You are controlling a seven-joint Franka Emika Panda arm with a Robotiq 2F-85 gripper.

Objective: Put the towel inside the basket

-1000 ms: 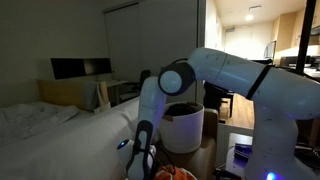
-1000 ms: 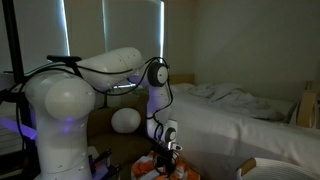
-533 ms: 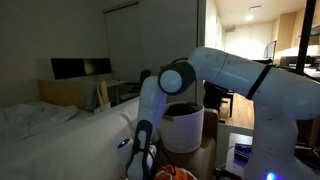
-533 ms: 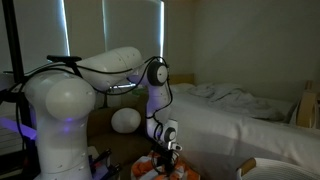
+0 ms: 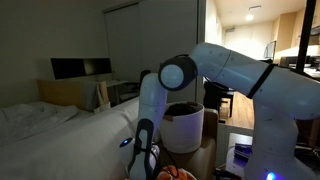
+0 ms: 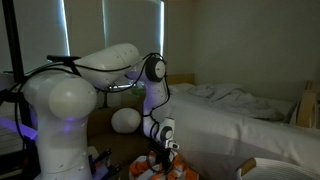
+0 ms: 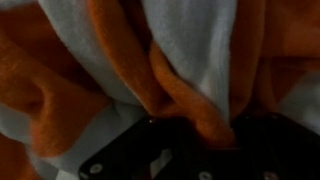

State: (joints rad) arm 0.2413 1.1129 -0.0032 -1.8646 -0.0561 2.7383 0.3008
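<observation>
The towel (image 7: 110, 60) fills the wrist view with bunched orange and white folds. It lies low in front of the arm in both exterior views, as an orange heap (image 5: 174, 174) (image 6: 148, 170). My gripper (image 7: 195, 125) is shut on an orange fold that is pinched between the dark fingers. In the second exterior view the gripper (image 5: 147, 166) (image 6: 165, 157) points nearly straight down into the heap. The basket (image 5: 183, 126), a round white tub with a dark inner rim, stands upright just behind and to the right of the gripper.
A bed with a rumpled white sheet (image 5: 45, 125) (image 6: 240, 105) lies beside the arm. A dark monitor (image 5: 80, 68) stands at the back. A white ball-shaped thing (image 6: 125, 120) sits behind the arm. The robot's big white base (image 6: 60, 120) stands close by.
The jaws have closed on the towel's fold. The arm's elbow has risen a little, and the gripper sits slightly higher over the heap.
</observation>
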